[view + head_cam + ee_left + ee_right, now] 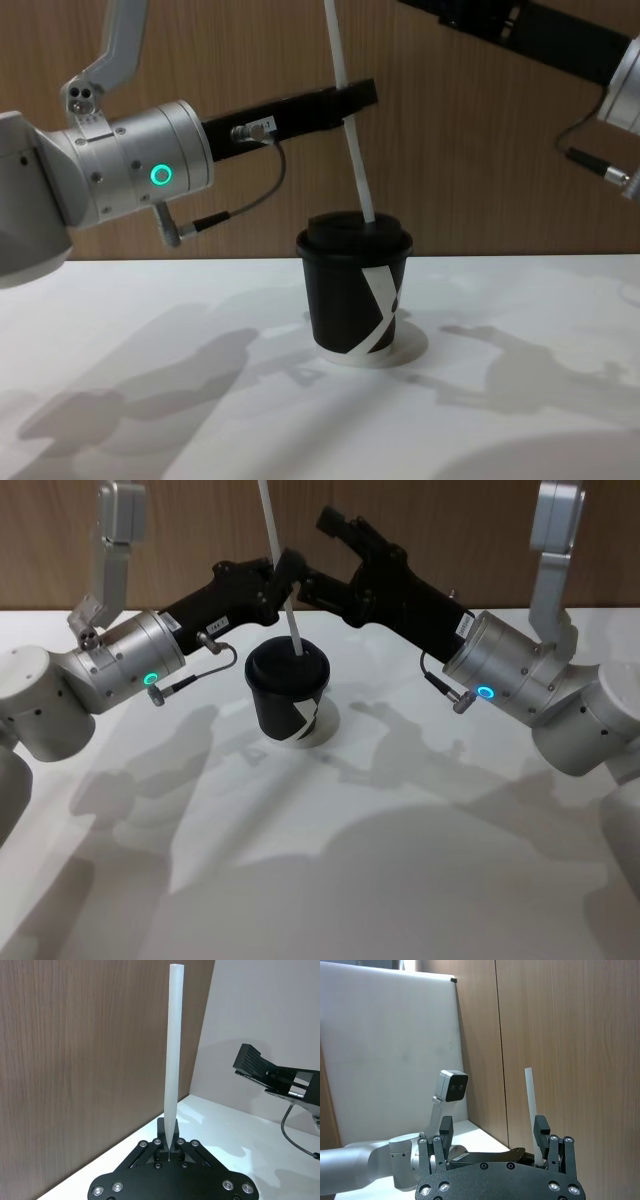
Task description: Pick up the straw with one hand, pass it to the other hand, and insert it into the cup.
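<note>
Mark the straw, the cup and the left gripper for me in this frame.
straw (355, 160), chest view, mid-shaft above the lid.
cup (345, 305), chest view, black side wall.
left gripper (170, 1146), left wrist view, between its fingertips, shut on the straw.

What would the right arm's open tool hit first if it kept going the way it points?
Probably the left tool, shut on the straw above the cup. The right tool may pass just behind; depth is unclear.

Right pincer (492, 1132): black, fingers spread wide apart, nothing between them. Straw (530, 1097): white, upright, just beside one finger (541, 1131), before a wood-panelled wall (570, 1050). Left arm (375, 1167): silver-grey, beyond the pincer.
</note>
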You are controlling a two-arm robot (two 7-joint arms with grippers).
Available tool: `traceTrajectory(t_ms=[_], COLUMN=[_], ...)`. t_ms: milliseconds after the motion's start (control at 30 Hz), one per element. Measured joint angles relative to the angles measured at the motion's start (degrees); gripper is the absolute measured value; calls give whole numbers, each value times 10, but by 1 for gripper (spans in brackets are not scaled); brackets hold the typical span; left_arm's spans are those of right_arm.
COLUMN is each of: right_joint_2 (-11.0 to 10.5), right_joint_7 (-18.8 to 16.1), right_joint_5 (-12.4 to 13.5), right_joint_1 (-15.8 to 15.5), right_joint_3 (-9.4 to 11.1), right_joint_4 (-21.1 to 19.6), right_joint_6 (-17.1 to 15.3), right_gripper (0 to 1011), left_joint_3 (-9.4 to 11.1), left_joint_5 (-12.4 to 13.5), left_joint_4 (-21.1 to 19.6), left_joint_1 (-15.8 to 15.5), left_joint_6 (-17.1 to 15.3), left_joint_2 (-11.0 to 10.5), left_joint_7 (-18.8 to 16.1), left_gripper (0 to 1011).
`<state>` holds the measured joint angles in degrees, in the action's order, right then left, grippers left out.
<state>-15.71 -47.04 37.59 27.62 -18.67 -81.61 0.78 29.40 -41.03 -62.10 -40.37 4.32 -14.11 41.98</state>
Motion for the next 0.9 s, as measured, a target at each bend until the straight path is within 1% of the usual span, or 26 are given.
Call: traceTrajectory(t_ms=[500, 900], right_joint_2=[0, 0], right_joint_7=[0, 0], right_joint_5=[0, 0], right_joint_1=[0, 0], right_joint_3=[0, 0], right_joint_4=[0, 0], right_joint_6=[0, 0], right_gripper=[1001, 1001], left_joint_3=[-5, -11], left_joint_5=[-1, 3], left_joint_4=[20, 20], left_joint_1=[0, 4], left_joint_6=[13, 19], left_joint_2=[13, 17], left_joint_7=[5, 2], left_gripper=[6, 7])
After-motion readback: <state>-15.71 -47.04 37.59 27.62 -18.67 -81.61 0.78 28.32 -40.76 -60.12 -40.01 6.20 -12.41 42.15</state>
